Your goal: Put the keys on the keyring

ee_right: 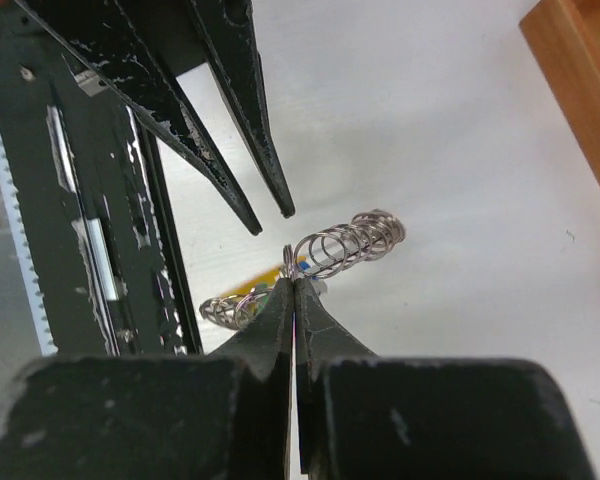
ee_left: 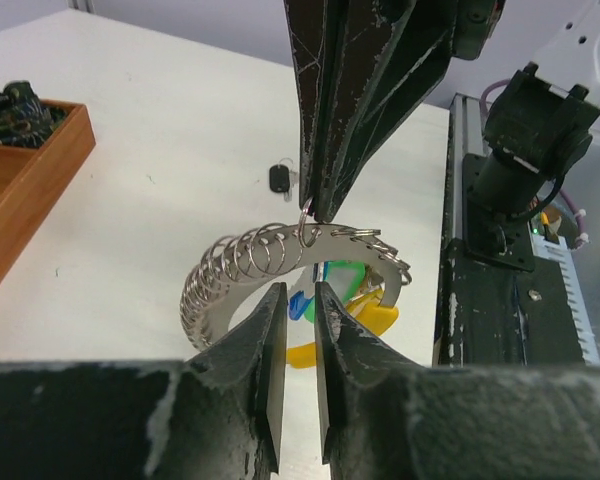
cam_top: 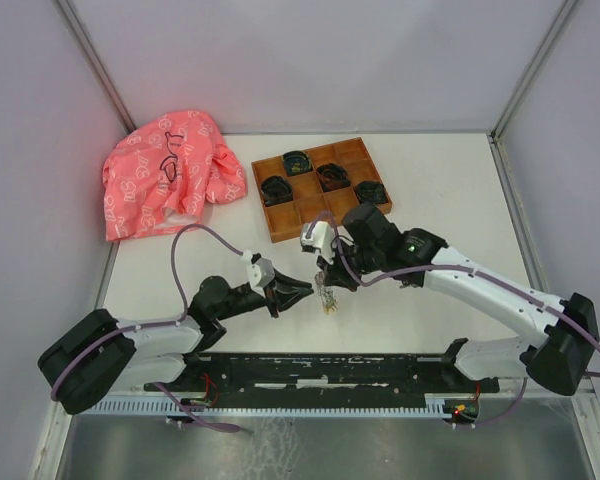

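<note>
While the left gripper hovers just under the keyring, jaws a narrow slit apart with nothing between them, the right gripper pinches the ring's top edge, fingers closed tight. A green tag and a yellow tag hang beneath, beside a blue piece, possibly the blue key. Beyond, the black-headed key lies on the table. Farther off sits the wooden tray.

White table: tray, cloth, black-headed key

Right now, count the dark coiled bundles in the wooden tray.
4 bundles in the tray: one far, one left, one centre, one right; the right arm may hide more.
</note>
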